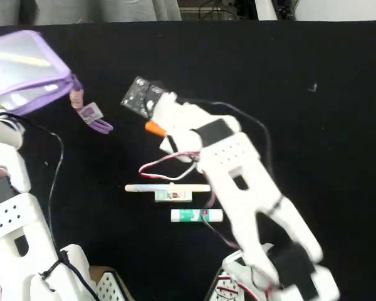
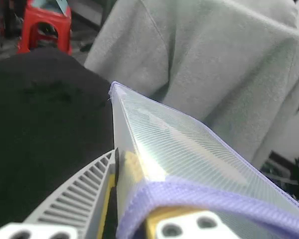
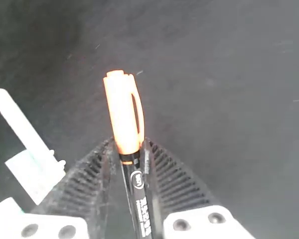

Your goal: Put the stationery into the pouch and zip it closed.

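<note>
Right jaws pinching orange pen (image 3: 123,119), pouch (image 1: 25,69) partly cropped

Purple pouch (image 1: 25,69) far corner, orange marker (image 1: 153,127) apparently gripped, white pen (image 1: 167,187) mid-table.

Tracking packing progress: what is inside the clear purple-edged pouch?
The clear, purple-trimmed pouch holds a long yellow stick-shaped item. Its corner at the white arm is covered, contents there unknown.

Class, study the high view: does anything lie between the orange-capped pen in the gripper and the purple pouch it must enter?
Only the pull tags at the corner of the pouch, hanging between it and the orange-capped pen held in the right gripper. Nothing else visible stands between them.
</note>
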{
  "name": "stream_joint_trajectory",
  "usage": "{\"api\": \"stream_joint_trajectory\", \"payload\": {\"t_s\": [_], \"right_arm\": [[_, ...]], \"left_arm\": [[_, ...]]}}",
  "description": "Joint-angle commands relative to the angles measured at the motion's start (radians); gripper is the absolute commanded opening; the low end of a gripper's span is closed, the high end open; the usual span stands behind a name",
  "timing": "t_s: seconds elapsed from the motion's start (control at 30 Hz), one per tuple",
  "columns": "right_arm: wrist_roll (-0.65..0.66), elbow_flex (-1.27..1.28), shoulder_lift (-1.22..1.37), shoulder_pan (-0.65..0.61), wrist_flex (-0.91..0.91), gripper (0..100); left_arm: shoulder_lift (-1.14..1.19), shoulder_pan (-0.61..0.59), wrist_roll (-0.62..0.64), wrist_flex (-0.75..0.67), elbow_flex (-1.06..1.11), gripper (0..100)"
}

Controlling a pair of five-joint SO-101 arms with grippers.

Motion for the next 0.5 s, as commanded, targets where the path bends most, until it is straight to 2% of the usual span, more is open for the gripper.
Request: {"api": "stream_joint_trajectory", "payload": {"t_s": [0.0,0.2,0.47], "right_arm": [[0.0,-0.047,-0.179,0.021,0.006,1.1],[-0.021,-0.048,-0.378,0.018,-0.014,1.1],[-0.155,-0.047,-0.559,0.014,-0.147,1.1]], "left_arm": [[-0.005,0.091,0.006,0.144,-0.136,3],[-0.003,0.191,0.005,0.413,-0.295,3],[-0.003,0.321,0.012,0.575,-0.384,3]]}}
